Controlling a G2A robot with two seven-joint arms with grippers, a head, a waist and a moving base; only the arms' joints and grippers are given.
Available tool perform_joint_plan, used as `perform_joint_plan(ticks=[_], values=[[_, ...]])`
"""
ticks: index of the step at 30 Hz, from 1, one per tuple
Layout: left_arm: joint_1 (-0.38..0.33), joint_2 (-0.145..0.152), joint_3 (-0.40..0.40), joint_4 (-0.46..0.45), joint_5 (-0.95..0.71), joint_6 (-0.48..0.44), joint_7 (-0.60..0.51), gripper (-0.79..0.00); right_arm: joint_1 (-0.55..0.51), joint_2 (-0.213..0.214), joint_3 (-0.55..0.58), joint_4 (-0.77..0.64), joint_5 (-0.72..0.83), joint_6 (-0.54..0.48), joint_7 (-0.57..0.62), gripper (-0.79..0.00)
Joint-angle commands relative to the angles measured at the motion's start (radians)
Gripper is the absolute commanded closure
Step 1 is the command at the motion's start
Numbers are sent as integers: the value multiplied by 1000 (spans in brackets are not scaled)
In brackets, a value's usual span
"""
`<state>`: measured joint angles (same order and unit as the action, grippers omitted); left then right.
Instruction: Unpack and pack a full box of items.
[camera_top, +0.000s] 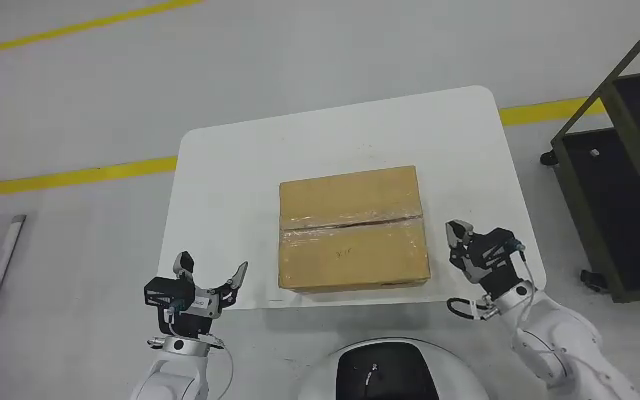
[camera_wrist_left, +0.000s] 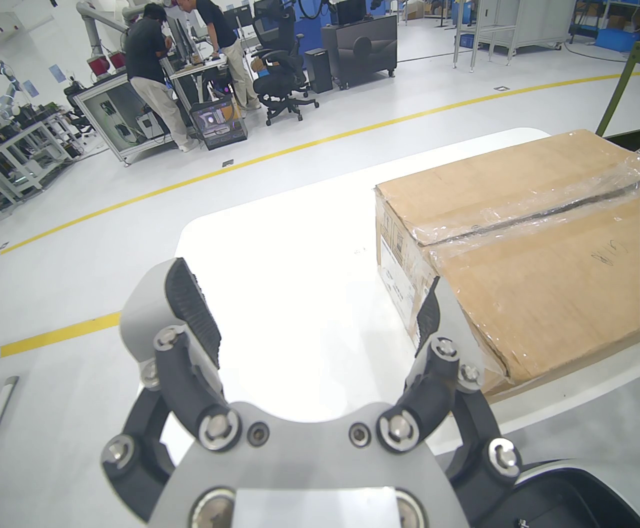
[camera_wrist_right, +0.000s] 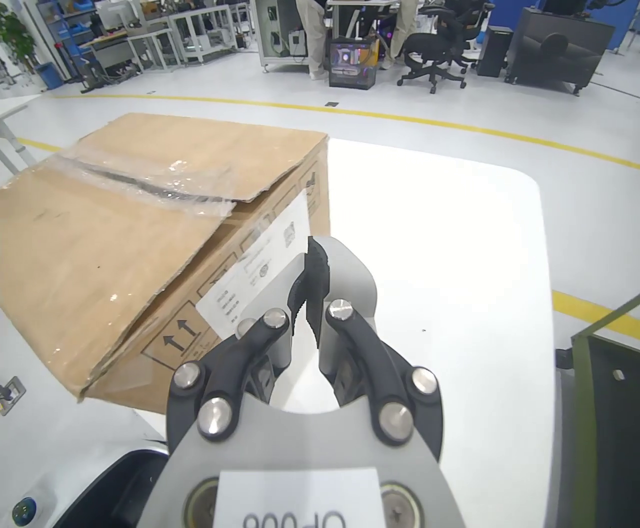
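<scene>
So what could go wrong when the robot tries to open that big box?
1. Crinkled clear tape crosses the seam of the cardboard box; if it holds, pulling a flap might drag the whole box.
2. The box sits close to the near edge of the table, so a tug could slide it off.
3. The flap edge beside the right gripper looks ragged and lifted, so it might tear more.

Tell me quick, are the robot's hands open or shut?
Left gripper: open, holding nothing.
Right gripper: shut, holding nothing.
</scene>
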<state>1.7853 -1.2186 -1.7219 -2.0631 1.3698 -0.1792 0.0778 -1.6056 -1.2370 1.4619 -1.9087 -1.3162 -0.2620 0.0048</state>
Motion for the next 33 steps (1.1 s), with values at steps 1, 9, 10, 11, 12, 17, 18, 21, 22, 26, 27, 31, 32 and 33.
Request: perform_joint_plan(ticks=[1,9,10,11,12,17,18,21,22,26,27,31,32,33], values=[[0,0,0,0,0,0,0,-785,9,-1,-18,15,6,-14,-4,0],[0,0,0,0,0,0,0,-785,40,-1,-63,46,14,-77,-12,0],[0,0,0,0,0,0,0,-785,44,-1,-66,48,15,-84,-12,0],[0,0,0,0,0,0,0,-785,48,-1,-70,50,15,-95,-13,0],[0,0,0,0,0,0,0,-785,52,0,-73,52,14,-106,-12,0],[-7,-1,4,-3,-8,8,-3,-785,60,2,-62,57,18,-106,-19,0],[-14,-2,11,-9,-15,10,-3,-785,57,3,-50,56,25,-97,-22,0],[-46,-3,41,-31,-18,13,-16,-785,44,7,-8,40,28,-84,-25,0],[-60,-4,53,-38,-22,18,-23,-785,39,9,6,32,27,-84,-25,0],[-132,-7,108,-73,-22,16,-44,-785,14,16,67,5,25,-81,-35,0],[-148,-8,123,-78,-16,16,-53,-785,7,17,80,-1,28,-82,-37,0],[-220,-11,200,-96,-16,-4,-84,-785,-16,22,124,-13,43,-91,-43,0],[-229,-12,212,-97,-15,-9,-87,-785,-19,22,128,-13,46,-93,-44,0],[-242,-12,230,-97,-14,-14,-93,-785,-23,23,133,-14,48,-96,-44,0]])
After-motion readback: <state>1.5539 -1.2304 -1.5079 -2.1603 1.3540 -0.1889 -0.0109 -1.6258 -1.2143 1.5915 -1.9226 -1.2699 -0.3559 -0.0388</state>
